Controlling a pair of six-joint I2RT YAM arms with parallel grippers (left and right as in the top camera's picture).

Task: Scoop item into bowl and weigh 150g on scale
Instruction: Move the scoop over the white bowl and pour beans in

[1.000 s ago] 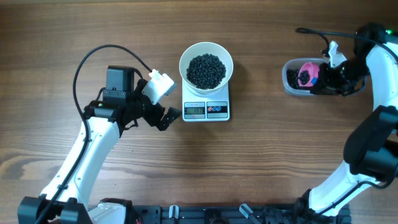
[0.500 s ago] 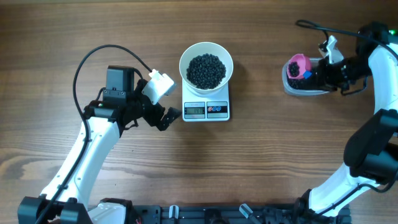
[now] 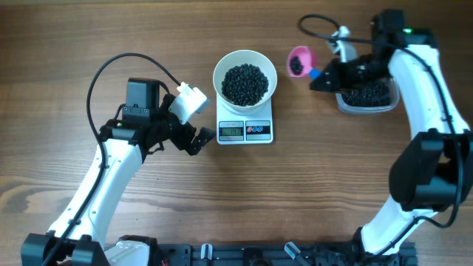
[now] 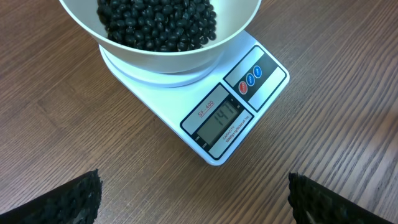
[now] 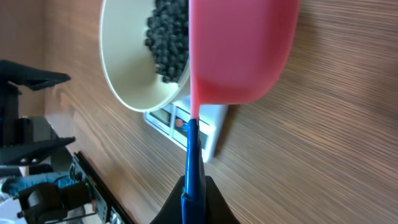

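Gaping left end effector (image 3: 201,138): spread wide, clamped on nothing, just beside the left edge of the scale's display end, over bare table (image 3: 148,214).
Left fingers (image 4: 62,199): dark and knobbly, at both lower corners of the left wrist view, well apart, with only wood between.
Scale (image 3: 244,131): white, flat on the table, display end towards the robot, carrying the bowl on its platform.
Display (image 4: 217,119): showing 147, with red and blue buttons (image 4: 249,79) next to it.
Bowl (image 3: 219,74): white, round, upright, seated on the far part of the scale and overhanging its platform.
Item (image 3: 245,83): small black beans heaped in the bowl, below the rim; more in the scoop and in the tub.
Scoop (image 3: 299,61): pink, loaded with a few dark beans, off to the right of the bowl, near its rim but apart from it, between bowl and tub.
Right end effector (image 3: 325,78): closed tight on the scoop's blue handle (image 5: 193,180), at the tub's left edge.
Tub (image 3: 362,109): clear plastic, far right on the table, holding dark beans, partly hidden under the right arm.
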